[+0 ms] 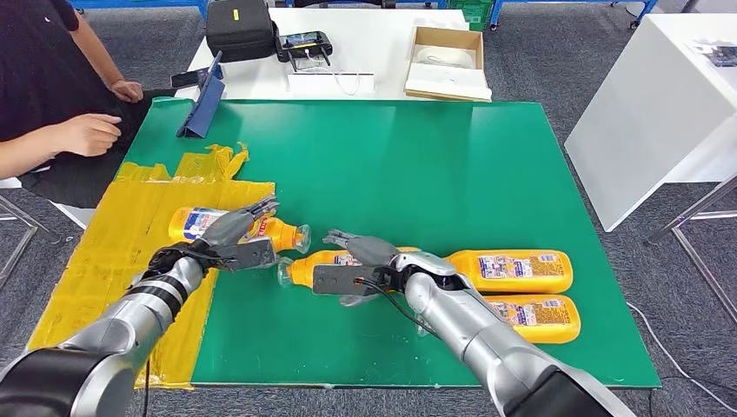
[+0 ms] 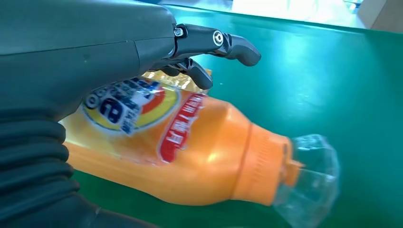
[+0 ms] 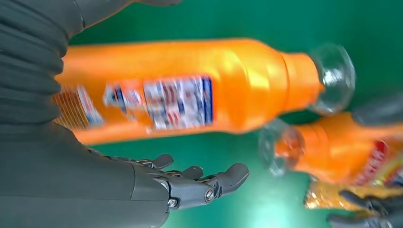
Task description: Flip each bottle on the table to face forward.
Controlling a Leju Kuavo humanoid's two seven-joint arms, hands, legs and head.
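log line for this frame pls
left hand over front-label bottle | right hand open by back-label bottle | two more bottles right

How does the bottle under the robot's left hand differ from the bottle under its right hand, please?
The left-hand bottle shows its colourful front logo, lies partly on the yellow sheet and points its clear cap to the robot's right. The right-hand bottle shows its small-print back label, lies on the green mat and points its cap to the robot's left. Both are orange, lie on their sides, and their caps nearly meet.
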